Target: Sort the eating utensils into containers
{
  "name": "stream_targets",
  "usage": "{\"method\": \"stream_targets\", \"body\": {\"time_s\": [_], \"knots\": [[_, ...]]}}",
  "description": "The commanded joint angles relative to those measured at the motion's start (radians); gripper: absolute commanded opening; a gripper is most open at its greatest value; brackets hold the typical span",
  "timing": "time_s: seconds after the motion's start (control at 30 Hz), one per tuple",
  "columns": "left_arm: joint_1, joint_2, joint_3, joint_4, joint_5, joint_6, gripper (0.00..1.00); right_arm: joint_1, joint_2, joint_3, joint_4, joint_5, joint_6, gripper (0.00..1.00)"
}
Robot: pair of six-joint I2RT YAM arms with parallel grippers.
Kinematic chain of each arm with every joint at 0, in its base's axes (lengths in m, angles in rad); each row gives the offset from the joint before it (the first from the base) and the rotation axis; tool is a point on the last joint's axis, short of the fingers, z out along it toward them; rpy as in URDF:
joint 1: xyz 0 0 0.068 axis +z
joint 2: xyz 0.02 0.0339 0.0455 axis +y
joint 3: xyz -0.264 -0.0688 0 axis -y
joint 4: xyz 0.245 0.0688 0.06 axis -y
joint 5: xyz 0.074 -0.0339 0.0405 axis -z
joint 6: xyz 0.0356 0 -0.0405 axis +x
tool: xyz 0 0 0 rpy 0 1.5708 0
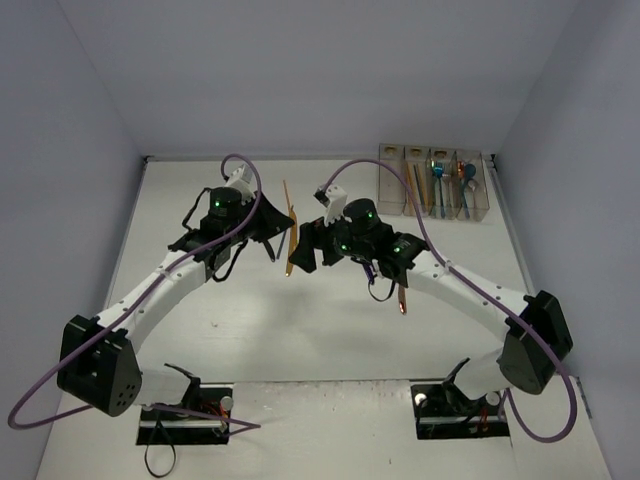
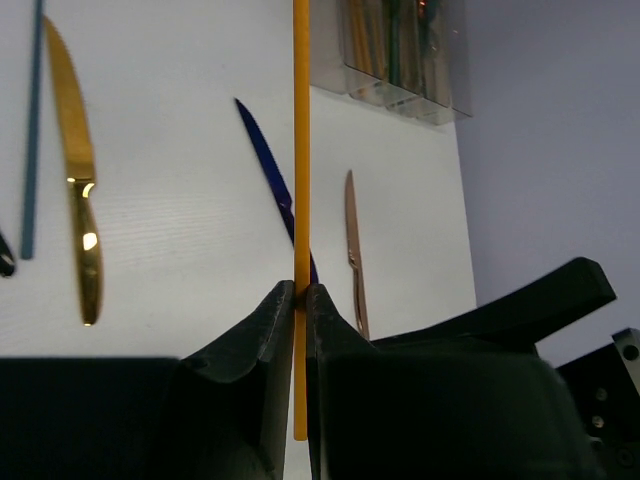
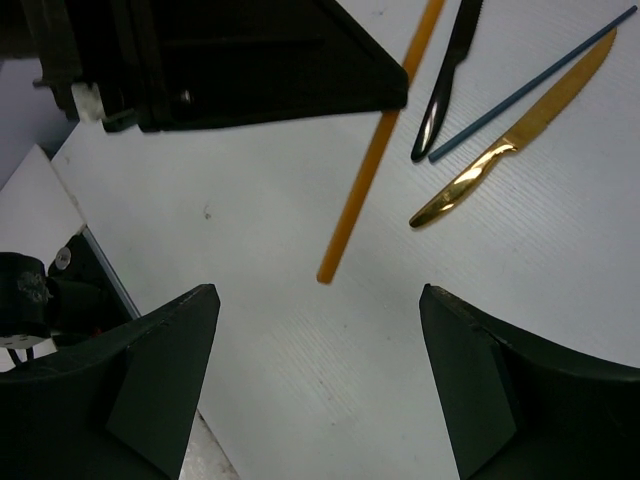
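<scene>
My left gripper (image 2: pixel 300 300) is shut on a thin orange chopstick (image 2: pixel 301 140), held above the table with a short end sticking back between the fingers. From above, the chopstick (image 1: pixel 289 225) runs lengthwise between both grippers. My right gripper (image 3: pixel 318 300) is open wide, and the chopstick's free end (image 3: pixel 327 272) hangs just ahead of its fingertips without touching them. The right gripper (image 1: pixel 303 252) sits just right of the chopstick. The containers (image 1: pixel 435 185), clear bins at the back right, hold several utensils.
On the table lie a gold knife (image 3: pixel 505 150), a black knife (image 3: pixel 445 85), a blue chopstick (image 3: pixel 525 85), a dark blue knife (image 2: pixel 268 170) and a copper knife (image 1: pixel 403 298). The left gripper's black body (image 3: pixel 250 60) fills the top of the right wrist view.
</scene>
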Motion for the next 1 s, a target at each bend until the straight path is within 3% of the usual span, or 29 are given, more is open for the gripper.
{"method": "stream_targets", "body": {"time_s": [0.0, 0.37, 0.57, 0.63, 0.7, 0.83, 0.97], "knots": [[-0.033, -0.049, 0.013, 0.123, -0.014, -0.057, 0.00, 0.010, 0.024, 0.075, 0.090, 0.061, 0.031, 0.76], [-0.061, -0.066, 0.011, 0.127, -0.020, -0.052, 0.00, 0.011, 0.073, 0.092, 0.096, 0.111, 0.046, 0.55], [-0.068, -0.049, 0.003, 0.127, -0.021, -0.050, 0.00, 0.011, 0.077, 0.098, 0.098, 0.117, 0.030, 0.13], [-0.068, -0.044, 0.002, 0.127, -0.024, -0.042, 0.00, 0.011, 0.076, 0.096, 0.098, 0.123, 0.030, 0.02], [-0.068, -0.041, 0.000, 0.127, -0.031, -0.033, 0.01, 0.010, 0.073, 0.091, 0.097, 0.135, 0.026, 0.00], [-0.068, -0.047, 0.006, 0.085, -0.079, 0.015, 0.51, -0.002, 0.063, 0.079, 0.095, 0.172, 0.024, 0.00], [-0.064, -0.070, 0.055, -0.105, -0.184, 0.143, 0.67, -0.055, 0.056, 0.067, 0.088, 0.185, 0.017, 0.00]]}}
